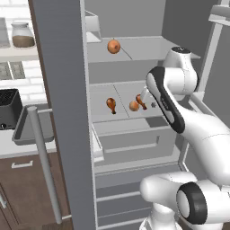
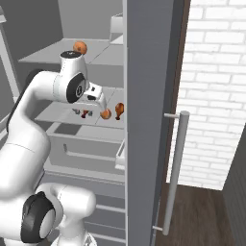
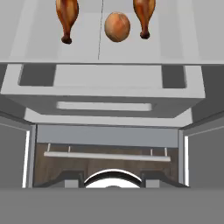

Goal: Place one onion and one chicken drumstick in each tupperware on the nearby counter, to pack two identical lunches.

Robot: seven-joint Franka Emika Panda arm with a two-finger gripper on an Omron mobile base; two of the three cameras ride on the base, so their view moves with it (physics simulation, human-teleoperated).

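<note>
Open fridge ahead: both brown chicken drumsticks (image 3: 66, 17) and round orange onions (image 3: 117, 26) sit shelved, grey tupperware tray (image 1: 28, 134) unfilled. Your gripper (image 1: 143, 96) hovers; grip state unclear.

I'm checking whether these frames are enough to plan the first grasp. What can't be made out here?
- Gripper: in the left base view the forearm hides it; in the right base view it is too small to judge the jaws.
- Tupperware: the fridge door hides its right end.
- Right drumstick: partly behind the arm, left base view.
- Both drumsticks: top edge cuts them in the hand view.
</note>
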